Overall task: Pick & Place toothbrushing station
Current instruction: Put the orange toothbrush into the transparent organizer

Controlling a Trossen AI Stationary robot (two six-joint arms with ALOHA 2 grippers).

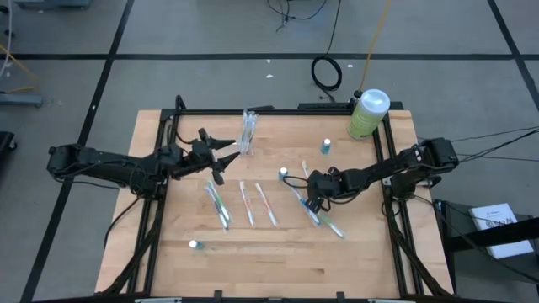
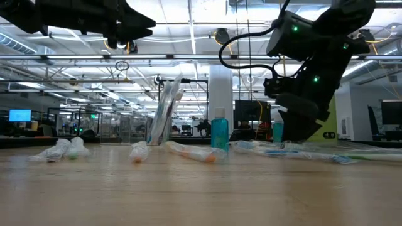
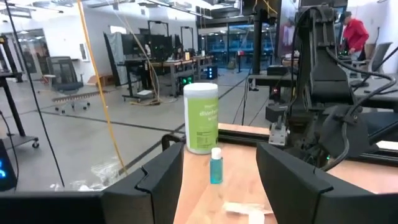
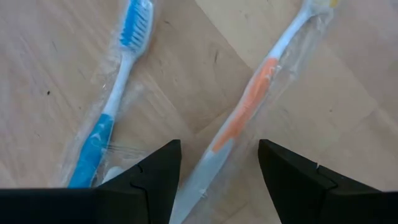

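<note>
I'm over the tabletop now, wrapped toothbrushes scattered across its middle. Left gripper hangs left of centre, jaws spread, holding nothing, just beside the toothbrushing station standing upright at upper centre. Right gripper is low at right of centre, jaws spread either side of the orange-handled toothbrush, not yet pinching; the blue-handled toothbrush lies beside it. I judge this the pick step: next, drop, close on the handle, then carry it to the station.
</note>
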